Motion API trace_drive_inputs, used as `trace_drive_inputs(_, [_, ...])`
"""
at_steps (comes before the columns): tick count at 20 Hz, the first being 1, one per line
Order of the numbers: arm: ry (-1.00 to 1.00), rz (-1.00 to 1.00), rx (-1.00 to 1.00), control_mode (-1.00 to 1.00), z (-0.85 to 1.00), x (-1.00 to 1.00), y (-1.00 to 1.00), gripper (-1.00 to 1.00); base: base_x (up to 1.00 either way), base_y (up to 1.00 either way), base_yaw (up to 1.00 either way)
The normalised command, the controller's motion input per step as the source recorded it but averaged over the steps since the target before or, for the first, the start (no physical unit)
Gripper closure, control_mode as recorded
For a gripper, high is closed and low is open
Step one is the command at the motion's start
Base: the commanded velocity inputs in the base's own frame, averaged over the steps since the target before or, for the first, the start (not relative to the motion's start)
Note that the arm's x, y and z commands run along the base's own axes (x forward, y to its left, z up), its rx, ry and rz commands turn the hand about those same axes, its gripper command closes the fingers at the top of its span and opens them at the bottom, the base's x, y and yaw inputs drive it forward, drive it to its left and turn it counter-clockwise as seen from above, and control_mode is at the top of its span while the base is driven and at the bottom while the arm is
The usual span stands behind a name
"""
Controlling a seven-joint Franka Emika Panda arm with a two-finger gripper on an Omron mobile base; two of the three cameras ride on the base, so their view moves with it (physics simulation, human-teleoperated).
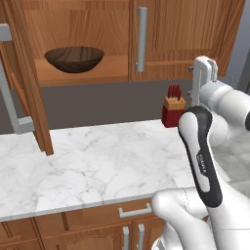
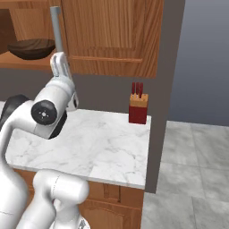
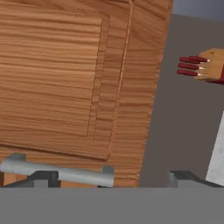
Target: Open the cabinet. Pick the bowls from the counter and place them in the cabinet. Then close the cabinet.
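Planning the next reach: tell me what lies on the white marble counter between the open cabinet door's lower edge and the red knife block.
Nothing: the white marble counter is bare between the open reddish-brown cabinet door and the red knife block, in the left base view.

The arm is raised from the base and folded at the elbow, with the dark-jointed forearm angled upward and the white wrist carried above the right end of the counter [image 1: 97,166]. The gripper [image 1: 205,66] is held high, level with the lower edge of the cabinet [image 1: 185,39], and is pointed at the closed right door. In the hand view the two dark fingertips [image 3: 41,177] are set wide apart with nothing gripped between them; one is positioned just beside the door's grey bar handle [image 3: 57,170].
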Motion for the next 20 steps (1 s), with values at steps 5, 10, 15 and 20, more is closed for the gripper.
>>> trace_drive_inputs(5, [0.04,0.00,0.09,-1.00,-0.13,-0.52,-0.24,-1.00,0.00,0.00,0.00])
trace_drive_inputs(10, [0.10,0.00,0.07,-1.00,-0.17,-0.59,-0.10,-1.00,0.00,0.00,0.00])
trace_drive_inputs(15, [0.00,0.00,0.01,-1.00,-0.03,-0.65,0.14,-1.00,0.00,0.00,0.00])
trace_drive_inputs(20, [-0.13,-0.01,0.00,-1.00,-0.26,-0.59,0.63,-1.00,0.00,0.00,0.00])
